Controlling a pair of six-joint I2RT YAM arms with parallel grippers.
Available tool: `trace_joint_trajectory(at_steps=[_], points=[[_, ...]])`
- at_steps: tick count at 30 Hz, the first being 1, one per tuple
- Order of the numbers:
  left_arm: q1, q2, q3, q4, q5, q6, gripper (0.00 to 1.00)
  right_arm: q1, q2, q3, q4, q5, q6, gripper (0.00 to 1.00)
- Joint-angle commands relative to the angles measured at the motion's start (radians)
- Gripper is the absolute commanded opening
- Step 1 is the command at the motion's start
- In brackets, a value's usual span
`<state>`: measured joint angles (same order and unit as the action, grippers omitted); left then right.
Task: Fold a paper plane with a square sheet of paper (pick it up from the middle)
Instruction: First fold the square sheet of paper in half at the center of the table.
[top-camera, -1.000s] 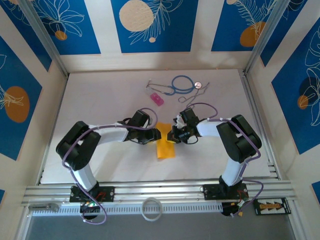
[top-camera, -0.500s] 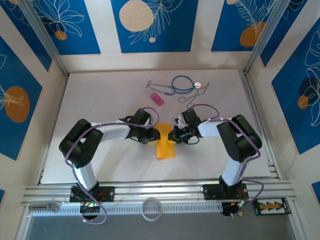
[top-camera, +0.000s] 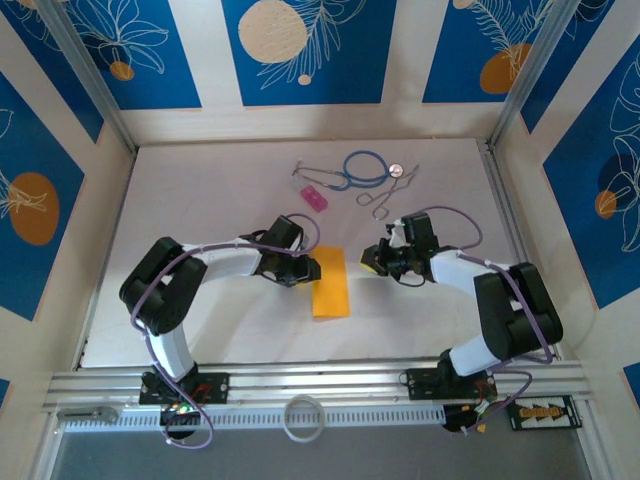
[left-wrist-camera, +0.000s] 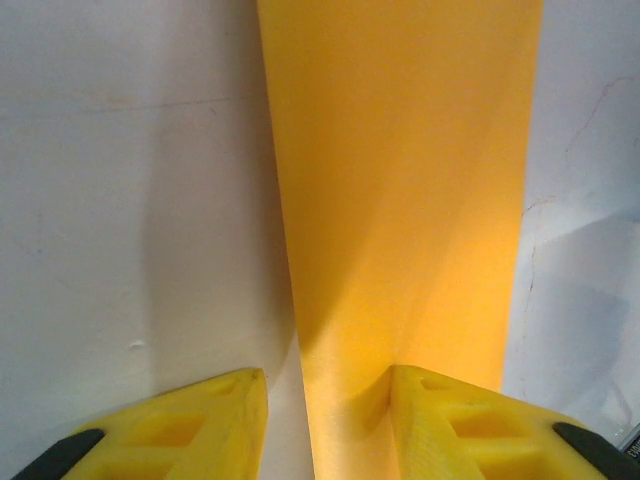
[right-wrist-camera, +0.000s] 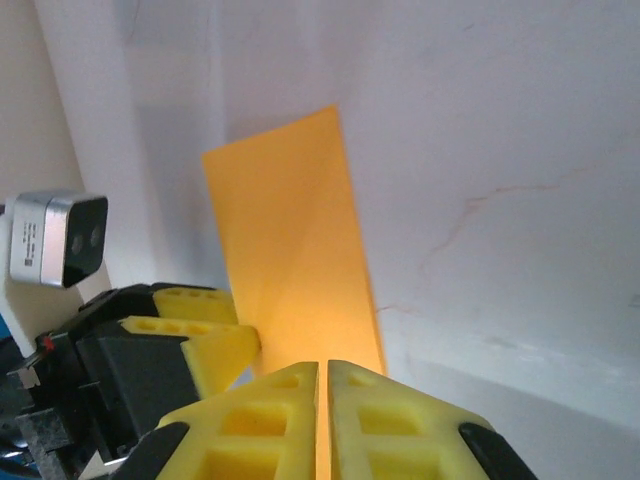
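One table: white, walled on three sides.
Paper sheet: orange-yellow, folded to a narrow strip, flat at table centre between the two grippers.
Left gripper: at the strip's left edge; fingers apart, one over the paper, one over bare table.
Right gripper: right of the strip, apart from it; fingers together, nothing between.
Pink block: far side, well beyond the strip.

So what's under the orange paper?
The orange paper lies on the white table, which shows around it. Whatever is right beneath it is covered, so I cannot tell if anything else is there.
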<state>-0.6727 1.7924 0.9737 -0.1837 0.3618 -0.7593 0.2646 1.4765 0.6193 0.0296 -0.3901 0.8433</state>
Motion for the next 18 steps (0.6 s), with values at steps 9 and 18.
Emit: trace_joint_trajectory(at_steps=[9, 18], points=[[-0.016, 0.053, 0.043, -0.098, -0.051, 0.037, 0.38, -0.003, -0.077, -0.036, -0.066, 0.032, 0.021, 0.12], [-0.015, 0.057, 0.038, -0.108, -0.086, 0.020, 0.37, 0.006, -0.068, -0.035, -0.047, 0.014, 0.039, 0.12]])
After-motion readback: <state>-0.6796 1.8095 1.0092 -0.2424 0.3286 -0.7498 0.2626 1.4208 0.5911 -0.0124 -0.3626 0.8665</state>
